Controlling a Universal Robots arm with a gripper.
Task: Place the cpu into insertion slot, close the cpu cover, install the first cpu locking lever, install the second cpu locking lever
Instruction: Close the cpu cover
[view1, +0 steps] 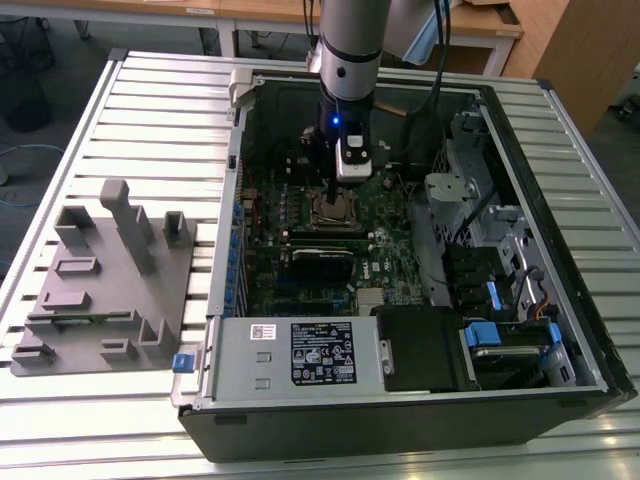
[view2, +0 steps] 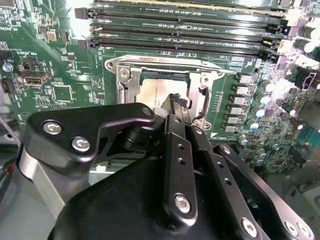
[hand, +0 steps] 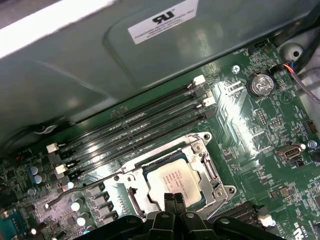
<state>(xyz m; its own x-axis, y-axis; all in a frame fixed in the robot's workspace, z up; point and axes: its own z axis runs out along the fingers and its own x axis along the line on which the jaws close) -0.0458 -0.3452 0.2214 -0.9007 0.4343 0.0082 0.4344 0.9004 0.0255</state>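
Poised at the edge of the cpu cover (view2: 127, 87), the gripper (hand: 173, 199) is seen with fingertips drawn together, nothing visibly clamped. The cpu (hand: 175, 182) is seated in the insertion slot (view1: 335, 208) under the lowered frame, so the lever stage is judged in hand. One locking lever (hand: 80, 192) looks unlatched; latching it would call for a fine, level sweep. Room is hemmed by the memory slots (hand: 135, 120) just beside it, and open space is left above.

The cpu (hand: 175, 181) is seen lying flat on the green circuit board (hand: 240, 130), framed by the silver cpu cover (hand: 131, 189). The gripper (hand: 174, 199) is held at the chip's edge, its black fingertips pressed together. Four long black memory slots (hand: 132, 125) are laid beside the cover, between it and a grey metal wall (hand: 75, 65). A coin battery (hand: 261, 84) is set well apart.
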